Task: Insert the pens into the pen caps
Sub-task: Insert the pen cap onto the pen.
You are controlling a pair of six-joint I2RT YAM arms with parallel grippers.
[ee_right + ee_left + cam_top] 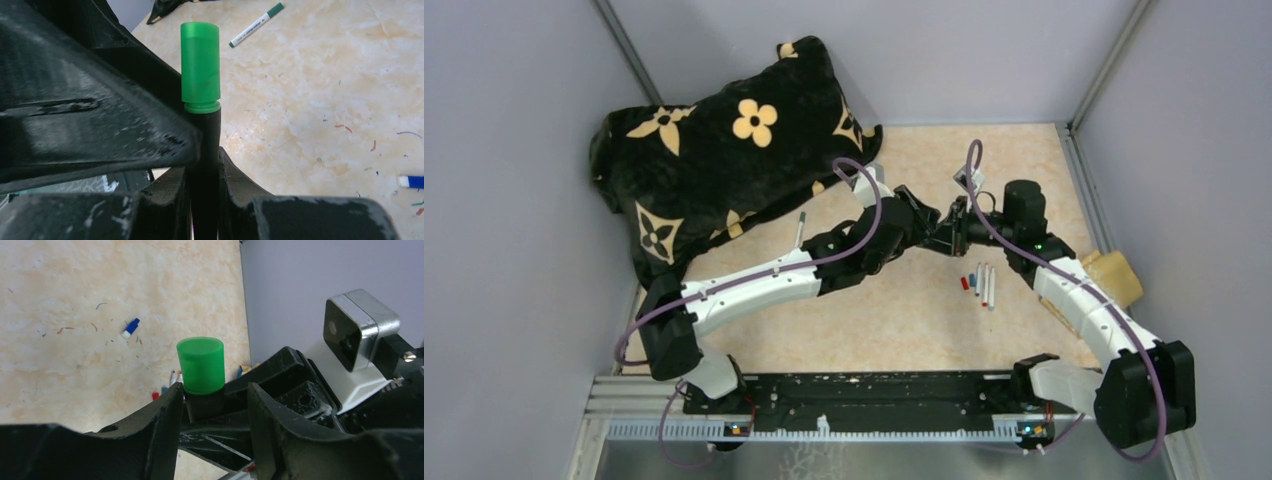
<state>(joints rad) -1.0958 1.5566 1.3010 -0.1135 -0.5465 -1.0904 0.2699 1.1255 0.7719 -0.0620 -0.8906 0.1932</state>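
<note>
Inside the clamped right gripper [204,167] stands the black pen [205,132]; the left gripper [215,392], half-parted and empty, could drag its green cap [201,362] off.

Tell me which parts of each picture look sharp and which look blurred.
Left wrist view: the green cap is crisp, the left tool's fingers in front are blurred. Right wrist view: the cap and black pen are sharp, the right tool's fingers soft. Top external view: even light, soft shadows.

Bright, even diffuse light, soft shadows. Wrist views: near black plastic gripper fingers [310,217] blurred, translucent green plastic cap [200,60] sharp.
</note>
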